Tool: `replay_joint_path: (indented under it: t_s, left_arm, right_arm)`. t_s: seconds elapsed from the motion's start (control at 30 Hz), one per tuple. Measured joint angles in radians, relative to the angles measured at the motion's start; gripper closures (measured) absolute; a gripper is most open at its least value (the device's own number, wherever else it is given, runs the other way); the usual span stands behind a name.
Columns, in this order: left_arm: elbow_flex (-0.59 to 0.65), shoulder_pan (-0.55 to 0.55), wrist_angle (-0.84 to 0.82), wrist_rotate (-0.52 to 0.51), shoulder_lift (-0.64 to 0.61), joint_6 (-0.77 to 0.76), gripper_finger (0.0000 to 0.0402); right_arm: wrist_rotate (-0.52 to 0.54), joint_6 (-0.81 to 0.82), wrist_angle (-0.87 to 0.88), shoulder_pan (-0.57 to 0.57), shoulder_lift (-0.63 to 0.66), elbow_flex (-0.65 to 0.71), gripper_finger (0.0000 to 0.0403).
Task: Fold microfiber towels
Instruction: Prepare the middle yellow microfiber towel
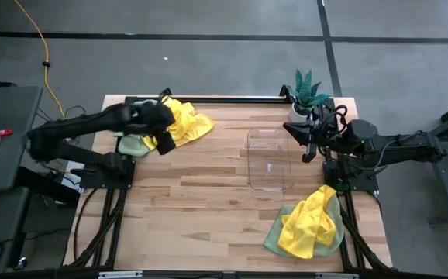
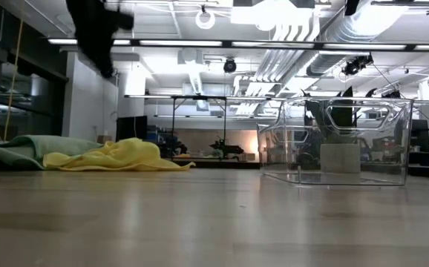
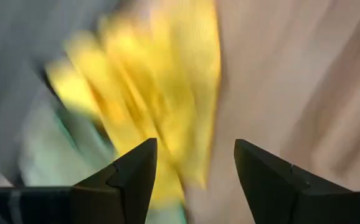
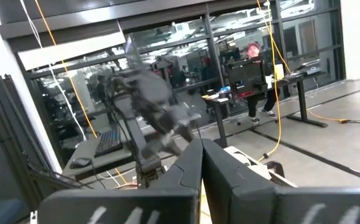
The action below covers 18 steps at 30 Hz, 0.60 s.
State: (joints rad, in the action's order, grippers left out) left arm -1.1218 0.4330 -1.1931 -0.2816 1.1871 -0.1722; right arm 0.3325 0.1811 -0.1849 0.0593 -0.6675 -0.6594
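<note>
**Left claw spread above the far-left towels**

The left claw (image 1: 162, 133) hangs spread — gripping nothing — over a yellow towel (image 1: 187, 124) heaped on a green towel (image 1: 133, 145). More towels (image 1: 309, 225) lie near-right on the table (image 1: 208, 209). The right claw (image 1: 308, 141) waits, pressed together.

A robotics lab or industrial workspace is shown. In the high view, a wooden table (image 1: 208, 194) on a dark metal frame is set on a grey concrete floor (image 1: 208, 54), with a yellow cable (image 1: 47, 62) trailing across it at upper left. In the low view, exposed ducts (image 2: 333, 33) and strip lights (image 2: 177, 43) are seen across the top of the frame, with more equipment stands behind the table. In the right wrist view, glass partitions (image 4: 186, 56) fill the centre, and desks with monitors (image 4: 245, 74) are seen at upper right, where a person (image 4: 255, 68) is seated.
</note>
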Motion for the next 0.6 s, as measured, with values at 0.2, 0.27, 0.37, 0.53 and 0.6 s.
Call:
replay_joint_path:
  t_s: [0.2, 0.27, 0.37, 0.53, 0.6]
  left_arm:
    - [0.068, 0.125, -0.062, 0.192, 0.223, -0.041, 0.0199]
    - [0.098, 0.146, -0.032, 0.216, 0.279, -0.022, 0.0198]
    - [0.147, 0.166, 0.014, 0.241, 0.341, -0.024, 0.0198]
    - [0.23, 0.178, 0.133, 0.247, 0.365, -0.08, 0.02]
    - [0.258, 0.178, 0.167, 0.249, 0.365, -0.087, 0.02]
  right_arm:
    - [0.0, 0.001, 0.028, 0.0, -0.006, 0.0, 0.0402]
    - [0.0, 0.001, 0.028, 0.0, -0.007, 0.0, 0.0402]
    - [0.0, 0.001, 0.029, 0.0, -0.011, 0.0, 0.0402]
    - [0.0, 0.001, 0.03, 0.0, -0.013, 0.0, 0.0402]
    - [0.0, 0.001, 0.03, 0.0, -0.013, 0.0, 0.0402]
